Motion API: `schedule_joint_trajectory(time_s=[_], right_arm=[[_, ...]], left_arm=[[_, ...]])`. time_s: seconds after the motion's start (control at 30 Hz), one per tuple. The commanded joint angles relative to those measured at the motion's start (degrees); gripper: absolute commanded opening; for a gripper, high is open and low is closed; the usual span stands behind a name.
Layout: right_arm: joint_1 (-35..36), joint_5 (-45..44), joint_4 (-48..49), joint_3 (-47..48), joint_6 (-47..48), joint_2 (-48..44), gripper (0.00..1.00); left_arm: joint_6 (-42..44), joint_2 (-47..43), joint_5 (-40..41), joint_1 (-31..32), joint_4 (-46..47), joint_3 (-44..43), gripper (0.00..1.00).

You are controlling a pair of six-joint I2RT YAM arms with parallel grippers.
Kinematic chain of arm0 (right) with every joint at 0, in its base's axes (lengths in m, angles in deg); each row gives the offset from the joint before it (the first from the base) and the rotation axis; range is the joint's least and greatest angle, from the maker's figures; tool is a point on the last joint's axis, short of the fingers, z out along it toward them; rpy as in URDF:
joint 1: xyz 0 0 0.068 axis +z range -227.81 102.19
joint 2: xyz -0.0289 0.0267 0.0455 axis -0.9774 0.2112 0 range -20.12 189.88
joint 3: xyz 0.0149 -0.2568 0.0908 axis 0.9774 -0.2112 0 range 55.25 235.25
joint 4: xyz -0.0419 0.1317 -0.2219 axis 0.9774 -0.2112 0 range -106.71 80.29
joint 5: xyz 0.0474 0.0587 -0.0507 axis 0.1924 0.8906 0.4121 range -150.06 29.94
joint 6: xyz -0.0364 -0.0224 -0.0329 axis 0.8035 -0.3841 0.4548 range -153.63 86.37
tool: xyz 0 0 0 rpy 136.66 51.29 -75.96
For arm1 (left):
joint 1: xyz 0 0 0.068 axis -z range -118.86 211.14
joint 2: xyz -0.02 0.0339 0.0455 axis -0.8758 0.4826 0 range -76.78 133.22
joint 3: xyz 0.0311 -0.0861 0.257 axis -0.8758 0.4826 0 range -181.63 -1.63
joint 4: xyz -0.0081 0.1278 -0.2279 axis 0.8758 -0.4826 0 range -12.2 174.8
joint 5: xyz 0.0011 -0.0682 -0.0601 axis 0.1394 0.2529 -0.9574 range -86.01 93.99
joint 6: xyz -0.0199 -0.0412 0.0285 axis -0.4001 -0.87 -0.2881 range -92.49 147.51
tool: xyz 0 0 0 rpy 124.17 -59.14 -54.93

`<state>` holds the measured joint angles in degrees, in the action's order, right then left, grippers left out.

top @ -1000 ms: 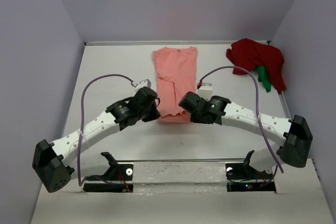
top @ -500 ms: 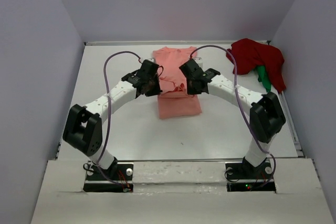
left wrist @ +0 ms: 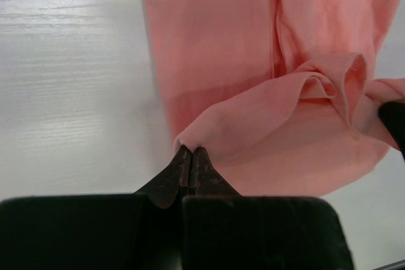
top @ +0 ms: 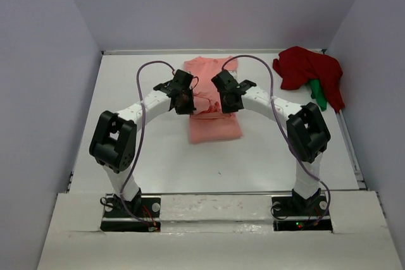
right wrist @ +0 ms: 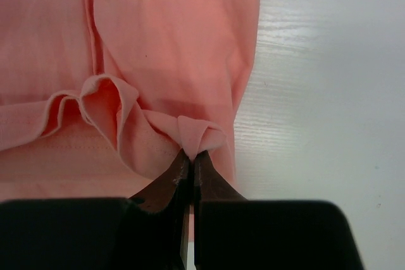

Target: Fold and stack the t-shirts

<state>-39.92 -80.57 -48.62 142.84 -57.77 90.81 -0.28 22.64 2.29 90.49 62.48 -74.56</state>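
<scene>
The salmon-pink t-shirt (top: 214, 124) lies lengthwise at the middle of the table, its near end doubled back over the rest. My left gripper (top: 185, 100) is shut on the left corner of that lifted hem (left wrist: 190, 140). My right gripper (top: 226, 100) is shut on the right corner (right wrist: 199, 132). The hem sags in folds between the two grippers. A dark red t-shirt (top: 310, 71) lies crumpled at the back right, with a bright green one (top: 317, 94) showing from under it.
The white table (top: 145, 150) is walled on the left, back and right. The crumpled shirts sit against the right wall. Purple cables loop above both arms.
Both grippers have carried the near hem of the salmon-pink t-shirt away from the arm bases toward the back, folding the shirt over itself. Both arms have stretched out.
</scene>
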Motion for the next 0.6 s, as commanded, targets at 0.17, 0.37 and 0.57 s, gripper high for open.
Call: schedule_joint_trajectory(time_s=[0.17, 0.37, 0.57], right_arm=[[-3.79, -2.43, -0.37, 6.36, 1.29, 3.14, 0.00], [-5.72, -1.55, -0.72, 9.17, 1.47, 6.48, 0.11], [-5.72, -2.60, -0.28, 10.14, 1.90, 9.91, 0.48]], left_arm=[[3.80, 3.76, -2.09, -1.74, 0.45, -5.73, 0.00], [5.73, 6.83, -2.96, -1.83, -1.14, -10.65, 0.00], [6.87, 10.27, -1.56, -2.36, -2.54, -15.40, 0.00]])
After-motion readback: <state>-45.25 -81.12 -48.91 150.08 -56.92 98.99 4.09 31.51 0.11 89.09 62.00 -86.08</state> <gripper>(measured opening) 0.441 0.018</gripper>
